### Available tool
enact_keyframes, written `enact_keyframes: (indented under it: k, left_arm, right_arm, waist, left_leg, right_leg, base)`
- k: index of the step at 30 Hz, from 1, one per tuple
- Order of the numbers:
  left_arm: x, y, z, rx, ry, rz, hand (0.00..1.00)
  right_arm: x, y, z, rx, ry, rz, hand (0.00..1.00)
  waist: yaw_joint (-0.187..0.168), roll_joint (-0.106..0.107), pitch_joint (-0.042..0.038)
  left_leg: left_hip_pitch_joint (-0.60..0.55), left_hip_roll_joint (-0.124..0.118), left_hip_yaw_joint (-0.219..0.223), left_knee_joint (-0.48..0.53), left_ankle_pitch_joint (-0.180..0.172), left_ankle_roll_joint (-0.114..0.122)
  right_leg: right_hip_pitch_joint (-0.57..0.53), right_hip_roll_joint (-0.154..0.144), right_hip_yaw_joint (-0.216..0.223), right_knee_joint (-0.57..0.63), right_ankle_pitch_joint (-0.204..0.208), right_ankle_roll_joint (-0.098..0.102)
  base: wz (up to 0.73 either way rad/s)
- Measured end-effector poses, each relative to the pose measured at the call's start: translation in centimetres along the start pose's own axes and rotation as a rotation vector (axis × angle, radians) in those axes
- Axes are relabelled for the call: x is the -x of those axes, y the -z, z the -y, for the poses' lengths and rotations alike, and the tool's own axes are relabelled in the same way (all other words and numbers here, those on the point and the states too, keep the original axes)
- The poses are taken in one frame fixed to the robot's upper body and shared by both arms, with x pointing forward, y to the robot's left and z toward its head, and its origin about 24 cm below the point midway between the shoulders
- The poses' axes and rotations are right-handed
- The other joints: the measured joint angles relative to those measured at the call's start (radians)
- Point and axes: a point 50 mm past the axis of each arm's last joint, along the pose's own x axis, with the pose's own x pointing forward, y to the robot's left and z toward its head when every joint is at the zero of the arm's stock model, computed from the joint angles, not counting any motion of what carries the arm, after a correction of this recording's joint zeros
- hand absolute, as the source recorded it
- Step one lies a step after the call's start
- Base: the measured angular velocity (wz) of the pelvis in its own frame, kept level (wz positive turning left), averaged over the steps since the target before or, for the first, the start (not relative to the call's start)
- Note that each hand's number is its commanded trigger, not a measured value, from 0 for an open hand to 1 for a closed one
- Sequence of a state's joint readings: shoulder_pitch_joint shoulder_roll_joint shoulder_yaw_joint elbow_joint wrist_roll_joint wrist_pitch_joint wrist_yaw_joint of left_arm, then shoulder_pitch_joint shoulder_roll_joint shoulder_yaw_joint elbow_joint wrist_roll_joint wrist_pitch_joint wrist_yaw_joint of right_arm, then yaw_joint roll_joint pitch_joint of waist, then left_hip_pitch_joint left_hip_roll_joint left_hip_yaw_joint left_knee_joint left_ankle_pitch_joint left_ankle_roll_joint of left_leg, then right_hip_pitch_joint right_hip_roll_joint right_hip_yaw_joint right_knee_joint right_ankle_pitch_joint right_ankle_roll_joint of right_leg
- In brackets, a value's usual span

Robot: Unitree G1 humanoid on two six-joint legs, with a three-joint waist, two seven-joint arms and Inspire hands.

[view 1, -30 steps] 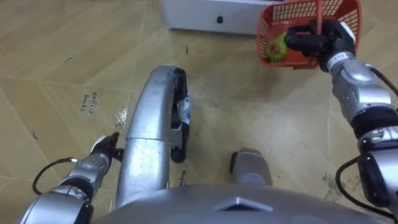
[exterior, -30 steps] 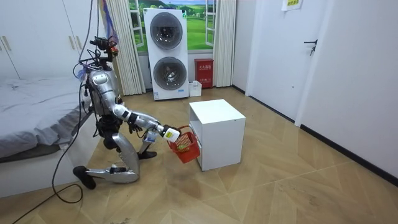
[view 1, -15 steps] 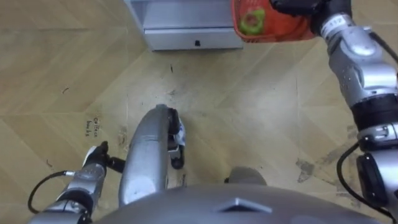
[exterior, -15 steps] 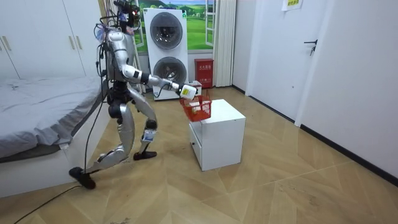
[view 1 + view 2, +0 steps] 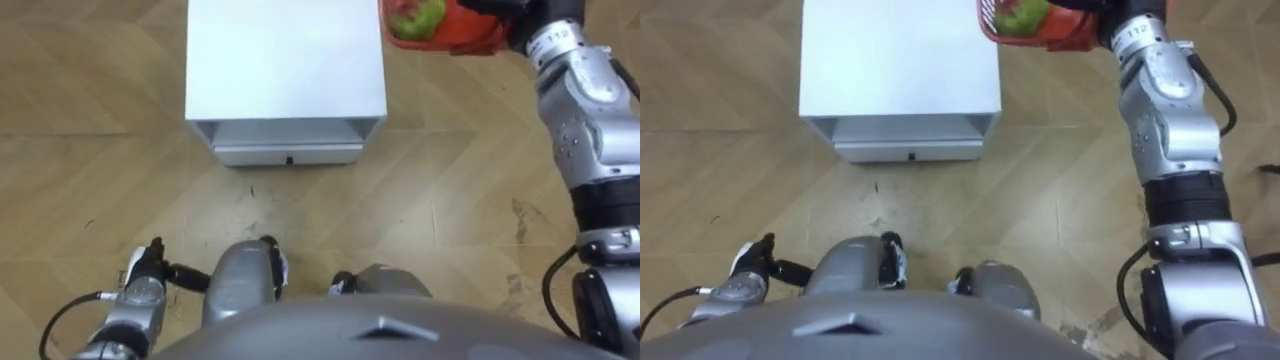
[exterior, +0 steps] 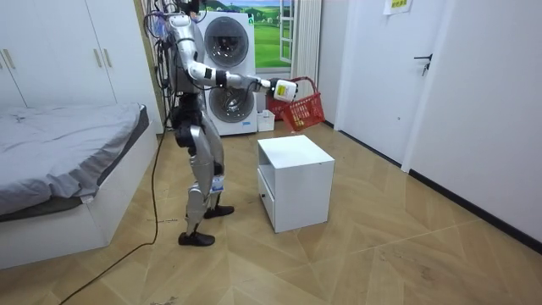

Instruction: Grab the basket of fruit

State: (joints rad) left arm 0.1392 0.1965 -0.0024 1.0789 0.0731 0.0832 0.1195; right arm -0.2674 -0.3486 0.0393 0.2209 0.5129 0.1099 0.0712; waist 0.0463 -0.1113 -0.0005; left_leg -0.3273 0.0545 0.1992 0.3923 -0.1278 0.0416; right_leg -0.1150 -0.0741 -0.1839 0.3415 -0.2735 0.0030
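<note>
The red fruit basket (image 5: 448, 30) hangs in the air past the white cabinet's far right corner, with a green fruit (image 5: 412, 16) inside it. My right hand (image 5: 512, 10) is shut on the basket's handle at the end of my outstretched arm. In the room view I stand upright in front of the cabinet. There the basket (image 6: 303, 107) hangs tilted below my right hand (image 6: 284, 87), well above the cabinet top. My left hand (image 5: 150, 272) hangs idle at my side, low on the left.
The white cabinet (image 5: 286, 70) with a drawer in its front stands just ahead of my feet on the wood floor. A bed (image 6: 59, 161) is behind me. Stacked washing machines (image 6: 227, 72) stand beyond, and a door (image 6: 428, 85) is at the room view's right.
I have risen from kneeling on the floor to standing upright. My right arm has lifted the basket from low beside the cabinet to above its top. The eye views have risen with me.
</note>
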Motion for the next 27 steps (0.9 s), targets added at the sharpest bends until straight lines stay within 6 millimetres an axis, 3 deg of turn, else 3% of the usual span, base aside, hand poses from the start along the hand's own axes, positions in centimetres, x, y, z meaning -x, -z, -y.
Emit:
enact_keyframes:
  k: [3,7,14,20,24,26,27]
  left_arm:
    - [0.0,0.5,-0.1,0.012,-0.002,-0.024,0.00]
    - [0.0,0.7,-0.5,0.035,-0.011,-0.036,0.00]
    - [0.0,0.9,-0.3,0.039,0.021,-0.058,0.00]
    - [0.0,1.1,-0.6,0.041,0.018,-0.065,0.00]
    - [0.2,1.9,-0.6,-0.006,0.040,-0.093,0.00]
    - [0.2,2.3,-0.5,-0.019,0.047,-0.120,0.00]
    - [0.3,2.6,-0.5,-0.022,0.060,-0.134,0.00]
  right_arm:
    - [0.1,-1.5,-1.0,0.009,-0.060,0.067,1.00]
    - [0.3,-2.5,-1.7,0.016,-0.115,0.106,1.00]
    - [0.2,-2.1,-1.8,0.027,-0.142,0.072,1.00]
    - [0.2,-1.7,-2.5,0.012,-0.203,0.045,1.00]
    - [0.2,-1.2,-3.4,0.010,-0.253,0.031,1.00]
    - [0.2,-0.8,-3.8,0.006,-0.272,0.013,1.00]
    - [0.2,-0.3,-4.0,-0.001,-0.282,-0.003,1.00]
  waist:
    - [0.011,0.001,0.0010]
    - [0.016,-0.002,0.0021]
    - [0.021,-0.007,0.0039]
    - [0.056,-0.029,0.0032]
    - [0.084,-0.025,0.0058]
    - [0.094,-0.015,0.0120]
    - [0.093,-0.015,0.0110]
  left_leg:
    - [0.046,-0.009,0.007,-0.031,0.000,0.000]
    - [0.103,-0.017,0.007,-0.072,0.004,-0.009]
    - [0.105,-0.014,-0.002,-0.081,0.011,-0.017]
    - [0.112,-0.014,-0.002,-0.077,0.012,-0.012]
    - [0.102,0.004,-0.010,-0.020,-0.028,-0.017]
    - [0.090,0.004,-0.009,0.020,-0.054,-0.015]
    - [0.083,0.002,-0.009,0.043,-0.072,-0.007]
  right_leg:
    - [0.065,0.001,-0.021,-0.092,0.026,0.001]
    - [0.113,-0.002,-0.041,-0.105,0.027,0.001]
    - [0.118,0.001,-0.067,-0.100,0.027,-0.001]
    - [0.117,-0.001,-0.068,-0.082,0.027,-0.001]
    - [0.125,0.013,-0.063,-0.076,0.026,-0.001]
    - [0.123,0.013,-0.060,-0.058,0.012,-0.004]
    - [0.114,0.004,-0.057,-0.031,-0.008,0.001]
  base:
    - [-0.16]
    - [0.06]
    - [0.04]
    - [0.00]
    - [-0.05]
    - [-0.04]
    - [0.00]
